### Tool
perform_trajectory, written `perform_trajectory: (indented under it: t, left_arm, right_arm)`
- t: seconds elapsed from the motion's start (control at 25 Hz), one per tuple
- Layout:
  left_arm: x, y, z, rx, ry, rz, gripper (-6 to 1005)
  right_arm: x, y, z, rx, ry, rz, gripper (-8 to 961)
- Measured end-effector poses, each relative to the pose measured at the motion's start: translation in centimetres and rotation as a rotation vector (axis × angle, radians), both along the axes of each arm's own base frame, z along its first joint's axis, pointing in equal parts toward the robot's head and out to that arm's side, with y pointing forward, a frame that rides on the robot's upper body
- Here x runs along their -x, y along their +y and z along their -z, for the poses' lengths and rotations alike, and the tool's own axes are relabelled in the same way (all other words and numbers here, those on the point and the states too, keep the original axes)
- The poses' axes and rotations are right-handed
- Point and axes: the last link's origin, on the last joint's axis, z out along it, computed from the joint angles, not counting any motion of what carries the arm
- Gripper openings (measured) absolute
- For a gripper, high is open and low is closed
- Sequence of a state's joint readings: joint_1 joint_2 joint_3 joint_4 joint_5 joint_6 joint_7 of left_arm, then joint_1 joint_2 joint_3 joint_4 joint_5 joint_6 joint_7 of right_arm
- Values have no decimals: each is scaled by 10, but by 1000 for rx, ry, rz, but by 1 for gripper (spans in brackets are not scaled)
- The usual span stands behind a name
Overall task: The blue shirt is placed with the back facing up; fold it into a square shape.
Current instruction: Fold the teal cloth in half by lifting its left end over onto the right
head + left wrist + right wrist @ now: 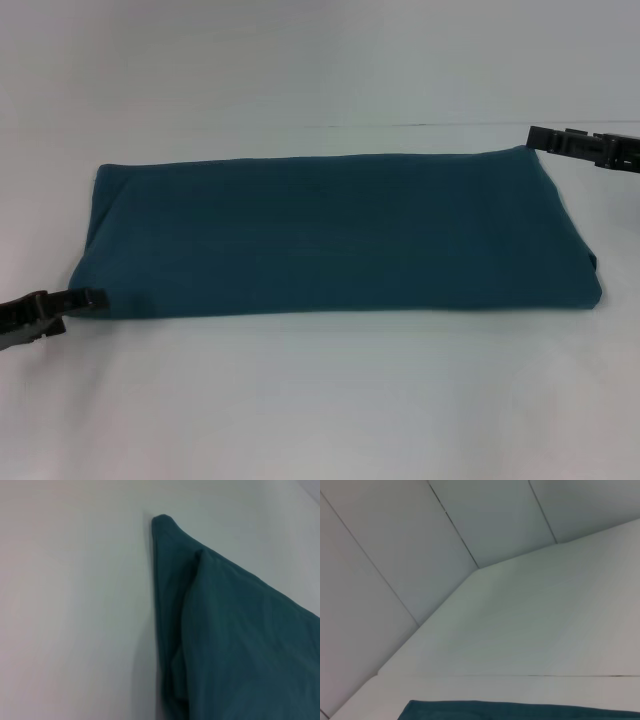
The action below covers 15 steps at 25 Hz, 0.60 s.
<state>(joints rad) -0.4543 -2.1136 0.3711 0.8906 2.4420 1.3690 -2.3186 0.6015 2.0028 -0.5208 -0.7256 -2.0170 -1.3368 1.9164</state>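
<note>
Blue shirt (335, 232): laid folded into a wide rectangle on the white table (320, 400).
Left gripper (88, 300): seen at the shirt's near left corner; finger state cannot be told.
Right gripper (535, 137): seen at the shirt's far right corner; finger state cannot be told.

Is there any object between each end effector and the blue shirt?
Nothing visible. The left end effector sits at the blue shirt's near left corner; the right end effector sits at its far right corner.

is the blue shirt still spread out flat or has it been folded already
Folded. The blue shirt lies as a wide rectangle with no sleeves or collar showing, and the left wrist view shows stacked layers at its corner. It is not yet square.
</note>
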Motion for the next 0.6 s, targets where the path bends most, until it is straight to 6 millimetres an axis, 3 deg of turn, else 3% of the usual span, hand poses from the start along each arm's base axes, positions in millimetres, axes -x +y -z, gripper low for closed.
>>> perform_trajectory:
  t: [0.6]
  left_arm:
    - [-6, 14, 5, 23, 22, 1, 881]
  right_arm:
    - [-3, -1, -4, -9, -1, 8, 914]
